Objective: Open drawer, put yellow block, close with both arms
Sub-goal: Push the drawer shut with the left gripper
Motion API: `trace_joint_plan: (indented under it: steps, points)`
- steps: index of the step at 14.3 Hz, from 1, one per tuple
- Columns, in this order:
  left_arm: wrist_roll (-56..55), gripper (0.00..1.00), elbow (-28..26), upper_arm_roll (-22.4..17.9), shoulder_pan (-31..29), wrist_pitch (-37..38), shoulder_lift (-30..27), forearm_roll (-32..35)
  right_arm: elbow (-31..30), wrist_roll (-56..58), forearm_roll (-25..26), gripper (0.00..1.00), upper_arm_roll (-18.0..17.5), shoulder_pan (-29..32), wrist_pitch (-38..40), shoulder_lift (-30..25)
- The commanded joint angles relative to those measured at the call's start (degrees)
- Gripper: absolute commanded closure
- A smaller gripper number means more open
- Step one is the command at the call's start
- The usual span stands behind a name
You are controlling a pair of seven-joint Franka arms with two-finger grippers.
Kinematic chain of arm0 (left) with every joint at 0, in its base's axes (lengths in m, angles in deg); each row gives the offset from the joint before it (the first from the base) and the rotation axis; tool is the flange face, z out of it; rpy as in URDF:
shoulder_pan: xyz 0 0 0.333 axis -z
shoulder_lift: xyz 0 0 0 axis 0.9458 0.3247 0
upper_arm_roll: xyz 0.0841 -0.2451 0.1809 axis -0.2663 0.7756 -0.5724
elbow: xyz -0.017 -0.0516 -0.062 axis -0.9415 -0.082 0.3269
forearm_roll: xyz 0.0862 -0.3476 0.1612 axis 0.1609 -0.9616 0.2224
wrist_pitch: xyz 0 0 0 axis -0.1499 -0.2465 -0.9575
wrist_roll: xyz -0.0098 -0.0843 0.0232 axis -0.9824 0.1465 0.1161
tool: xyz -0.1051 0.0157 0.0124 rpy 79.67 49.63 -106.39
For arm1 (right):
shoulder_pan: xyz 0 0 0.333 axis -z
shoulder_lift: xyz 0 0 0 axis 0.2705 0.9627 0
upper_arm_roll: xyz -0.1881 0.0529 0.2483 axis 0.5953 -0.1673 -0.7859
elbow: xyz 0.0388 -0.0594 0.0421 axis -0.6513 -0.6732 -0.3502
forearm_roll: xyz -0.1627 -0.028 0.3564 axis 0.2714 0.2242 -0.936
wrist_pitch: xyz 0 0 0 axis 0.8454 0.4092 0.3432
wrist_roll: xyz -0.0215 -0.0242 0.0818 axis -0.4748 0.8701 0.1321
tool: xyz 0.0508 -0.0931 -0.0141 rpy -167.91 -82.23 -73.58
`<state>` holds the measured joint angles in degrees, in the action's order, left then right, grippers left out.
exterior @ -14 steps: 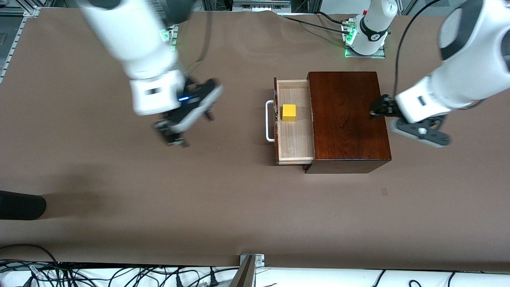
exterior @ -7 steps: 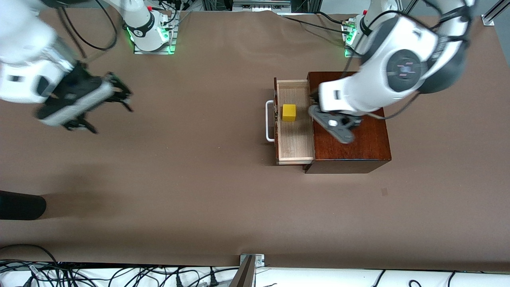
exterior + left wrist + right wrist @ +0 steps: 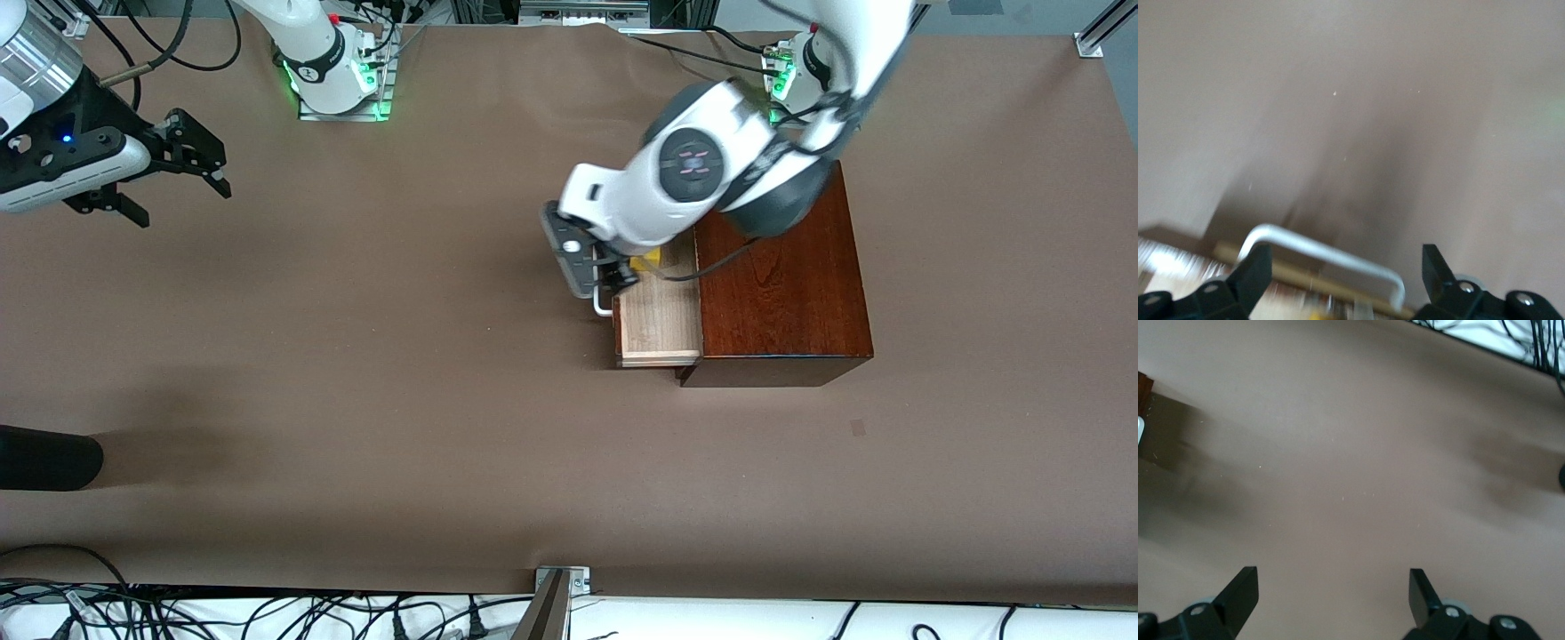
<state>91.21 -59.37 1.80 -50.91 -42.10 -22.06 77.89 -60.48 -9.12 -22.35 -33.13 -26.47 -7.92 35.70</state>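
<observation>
**A robotics lab test bench**

This is a robotics lab. Two white robot arms stand on bolted metal base plates lit green, at the edge of a bench covered in brown sheet. Aluminium framing borders it, and loose black cables tangle along the near edge.

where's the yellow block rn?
In the open drawer, beside its white handle; front view shows only a sliver of the yellow block under the left pincer.
</observation>
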Motion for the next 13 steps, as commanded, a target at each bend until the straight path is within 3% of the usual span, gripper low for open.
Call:
trace_joint_plan:
  steps: [1,4,13]
  points:
    - [1.6,0.0,1.9,-0.1,4.4,-1.8,2.0,6.7,-1.3,-6.0,1.0,0.0,0.6,0.2,1.7,-0.9]
    - [2.3,0.0,-1.8,0.0,6.5,-1.0,2.0,12.9,-1.1,-6.8,3.6,0.0,0.8,0.2,1.7,-0.8]
    - [5.9,0.0,-3.9,-0.6,5.7,8.0,2.9,13.0,0.5,-6.6,3.7,0.0,1.1,0.3,1.8,0.2]
